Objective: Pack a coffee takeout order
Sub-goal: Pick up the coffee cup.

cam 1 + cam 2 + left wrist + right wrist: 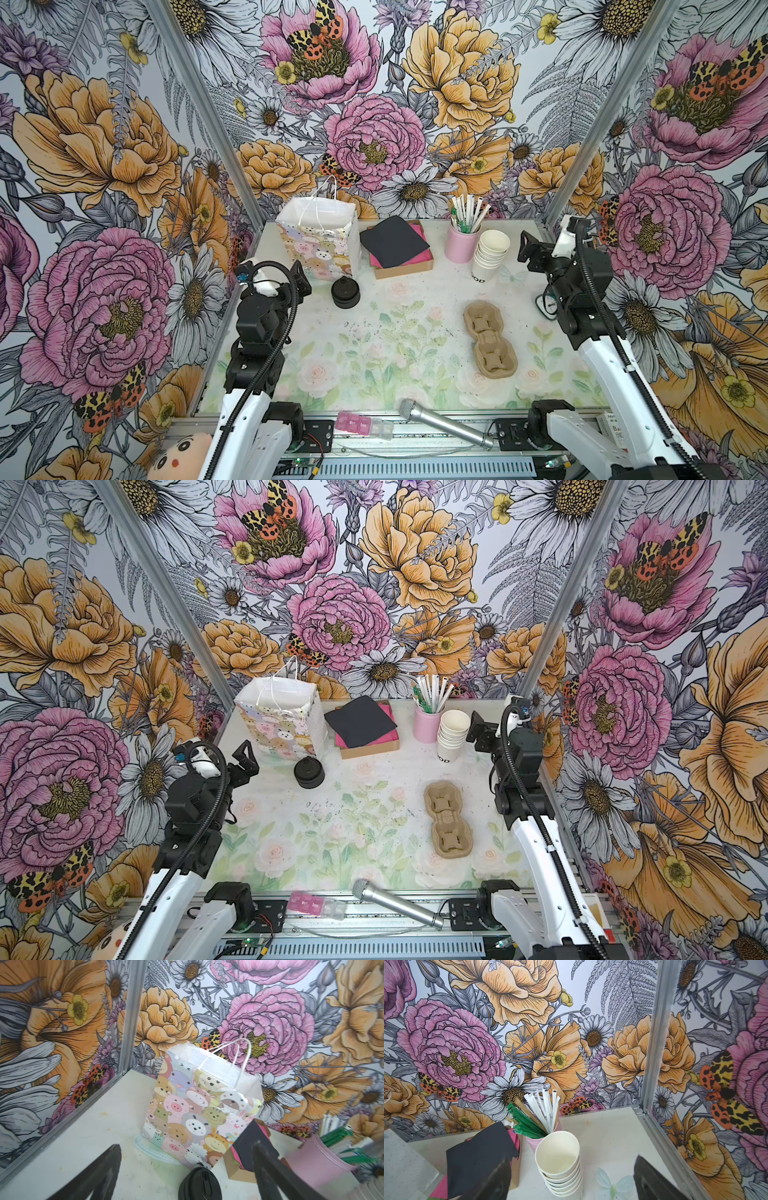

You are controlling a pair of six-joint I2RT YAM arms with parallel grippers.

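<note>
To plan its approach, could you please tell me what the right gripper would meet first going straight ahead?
Most likely the stack of white cups, which lies straight ahead of the open right gripper in its wrist view; nothing shows between them, though depth is unclear.

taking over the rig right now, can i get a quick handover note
Both open and empty: left gripper facing the bag, with the black lid beside the bag; right gripper facing the cup stack.
The lettered cup sits at the bottom of that stack.
The black napkin lies on the pink napkins.
Done: nothing visibly packed.
Left: cup, lid and napkin into the bag.
</note>
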